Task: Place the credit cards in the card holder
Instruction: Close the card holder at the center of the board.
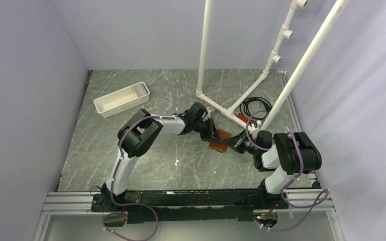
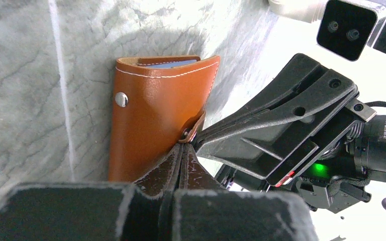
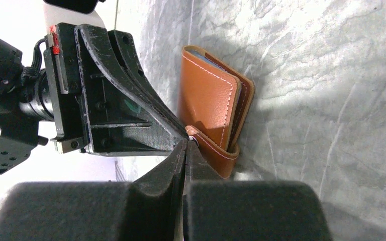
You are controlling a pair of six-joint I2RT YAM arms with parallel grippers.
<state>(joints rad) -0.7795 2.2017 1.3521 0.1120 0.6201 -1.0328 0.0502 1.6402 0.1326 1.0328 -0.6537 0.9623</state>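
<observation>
The brown leather card holder (image 2: 156,110) lies folded shut on the marble table, also in the right wrist view (image 3: 208,98) and the top view (image 1: 220,142). A pale blue credit card edge (image 2: 170,64) shows inside its top opening, also in the right wrist view (image 3: 200,52). Its strap tab (image 3: 215,150) wraps round one edge. My left gripper (image 2: 183,146) is shut, its tips touching the tab's snap end. My right gripper (image 3: 186,144) is shut, its tips touching the same tab from the other side. I see nothing between either pair of fingers. The two grippers meet tip to tip in the top view.
A long white plastic tray (image 1: 121,99) stands at the back left. A white pipe frame (image 1: 216,108) and a coiled black cable (image 1: 256,106) are just behind the grippers. Grey walls close in left and right.
</observation>
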